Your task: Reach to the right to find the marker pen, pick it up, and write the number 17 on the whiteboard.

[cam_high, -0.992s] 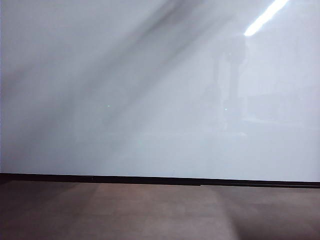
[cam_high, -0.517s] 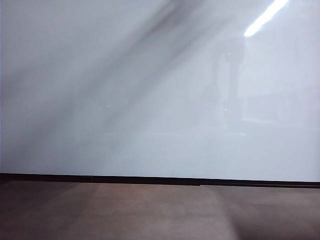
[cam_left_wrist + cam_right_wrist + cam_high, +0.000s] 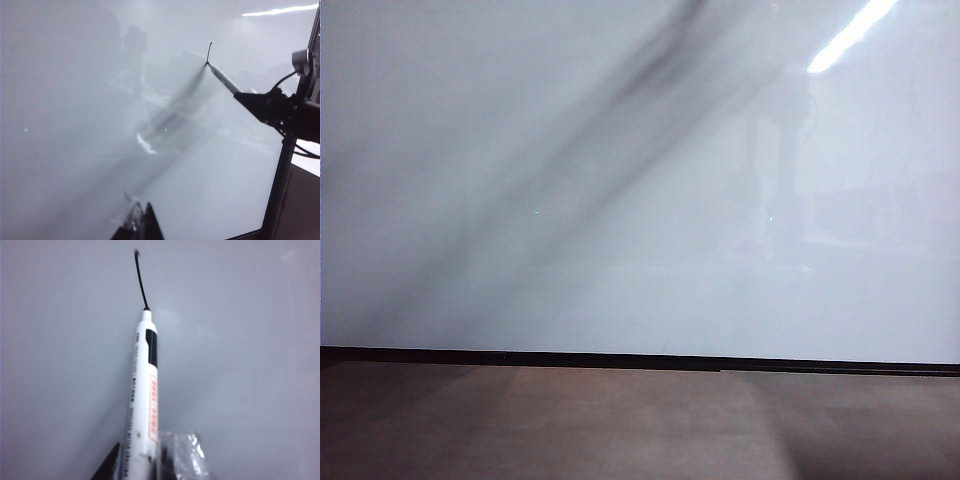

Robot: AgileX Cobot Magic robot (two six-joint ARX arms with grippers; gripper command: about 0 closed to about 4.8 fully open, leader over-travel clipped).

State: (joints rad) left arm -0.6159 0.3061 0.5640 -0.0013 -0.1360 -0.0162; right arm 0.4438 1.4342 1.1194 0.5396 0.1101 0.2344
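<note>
The whiteboard (image 3: 620, 200) fills the exterior view, glossy white, and neither gripper shows there. In the right wrist view my right gripper (image 3: 145, 460) is shut on the marker pen (image 3: 145, 390), a white barrel with a black band and orange print. Its tip touches the whiteboard (image 3: 250, 340) at the end of a short curved black stroke (image 3: 140, 280). The left wrist view shows the marker pen (image 3: 223, 80) slanting from the right gripper (image 3: 250, 97) to that stroke (image 3: 209, 52). My left gripper (image 3: 142, 215) hangs before the board, shut and holding nothing.
A thin black strip (image 3: 620, 358) runs along the board's lower edge, above a dull brown-grey surface (image 3: 620, 420). A ceiling light reflects at the upper right (image 3: 850, 35). A broad diagonal shadow (image 3: 620, 110) crosses the board. The right arm's dark link and cables (image 3: 287, 150) stand beside the board.
In the exterior view the diagonal shadow on the board has grown darker and crept toward the lower right. Nothing else differs.
</note>
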